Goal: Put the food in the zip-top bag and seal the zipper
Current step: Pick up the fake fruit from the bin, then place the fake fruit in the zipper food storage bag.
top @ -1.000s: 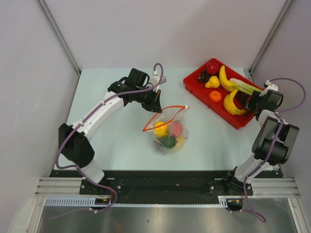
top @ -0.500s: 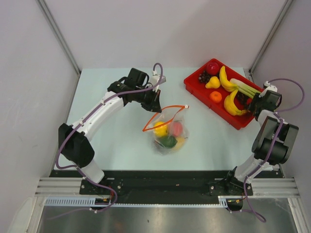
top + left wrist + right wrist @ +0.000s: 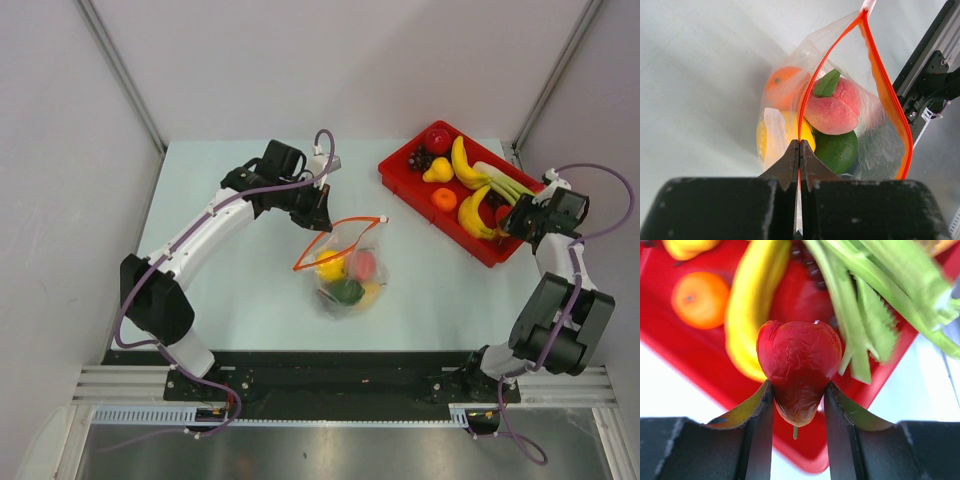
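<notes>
The clear zip-top bag (image 3: 347, 270) lies mid-table with its mouth open. Its orange-red zipper (image 3: 335, 237) forms a loop. Inside are a pink peach (image 3: 832, 107), a green fruit (image 3: 837, 150), an orange one (image 3: 780, 82) and a yellow one (image 3: 769, 137). My left gripper (image 3: 318, 214) is shut on one side of the zipper (image 3: 801, 100), pinching it between the fingertips partway along its length. My right gripper (image 3: 512, 217) is over the red tray's near end, shut on a dark red pear-shaped fruit (image 3: 797, 362) held above the tray.
The red tray (image 3: 396, 173) at the back right holds bananas (image 3: 463, 165), green celery stalks (image 3: 505, 180), an orange (image 3: 443, 198), a yellow pear (image 3: 436, 171), a red apple (image 3: 436, 139) and dark grapes (image 3: 419, 157). Grey walls enclose the table.
My right gripper has moved slightly left and toward the front and lifted with the dark red fruit in it. The left arm and the bag have not moved.
</notes>
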You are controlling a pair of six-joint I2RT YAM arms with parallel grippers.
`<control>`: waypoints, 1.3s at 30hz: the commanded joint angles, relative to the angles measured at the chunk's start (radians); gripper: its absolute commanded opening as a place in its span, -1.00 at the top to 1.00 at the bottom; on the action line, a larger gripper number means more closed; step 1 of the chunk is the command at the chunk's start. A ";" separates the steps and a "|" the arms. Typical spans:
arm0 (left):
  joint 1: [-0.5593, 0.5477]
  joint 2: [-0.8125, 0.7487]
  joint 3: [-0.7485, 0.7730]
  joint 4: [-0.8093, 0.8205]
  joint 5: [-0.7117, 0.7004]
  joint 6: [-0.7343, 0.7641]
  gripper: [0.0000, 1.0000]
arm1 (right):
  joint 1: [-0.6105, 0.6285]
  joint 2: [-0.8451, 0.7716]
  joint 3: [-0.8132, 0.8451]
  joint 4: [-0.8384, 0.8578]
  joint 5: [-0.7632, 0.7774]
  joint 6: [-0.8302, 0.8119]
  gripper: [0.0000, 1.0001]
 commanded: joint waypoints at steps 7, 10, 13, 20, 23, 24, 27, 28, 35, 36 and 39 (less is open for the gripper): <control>0.005 -0.041 0.021 0.001 0.021 -0.008 1.00 | 0.015 -0.222 0.004 -0.251 -0.271 -0.007 0.81; 0.006 -0.052 0.013 0.001 0.021 -0.008 1.00 | 0.063 -0.327 0.011 -0.267 -0.362 -0.044 0.97; 0.005 -0.059 0.015 -0.006 0.016 -0.009 1.00 | 0.129 -0.406 0.040 -0.278 -0.420 -0.093 1.00; -0.018 -0.079 0.035 -0.040 0.028 0.005 1.00 | 0.363 -0.497 0.136 -0.256 -0.483 -0.277 1.00; -0.054 -0.098 0.049 -0.060 0.025 0.024 1.00 | 0.501 -0.517 0.173 -0.218 -0.483 -0.394 1.00; -0.072 -0.099 0.049 -0.065 0.027 0.023 1.00 | 0.546 -0.523 0.185 -0.204 -0.480 -0.429 1.00; -0.098 -0.098 0.047 -0.084 0.034 0.023 1.00 | 0.705 -0.546 0.189 -0.231 -0.439 -0.666 1.00; -0.103 -0.095 0.049 -0.092 0.041 0.023 1.00 | 0.738 -0.544 0.187 -0.238 -0.419 -0.769 1.00; -0.113 -0.092 0.055 -0.081 0.070 -0.003 1.00 | 0.907 -0.517 0.187 -0.294 -0.378 -1.162 1.00; -0.113 -0.090 0.055 -0.081 0.074 -0.006 1.00 | 0.919 -0.515 0.187 -0.332 -0.394 -1.210 1.00; -0.113 -0.088 0.055 -0.083 0.088 -0.008 1.00 | 0.972 -0.512 0.187 -0.415 -0.417 -1.374 1.00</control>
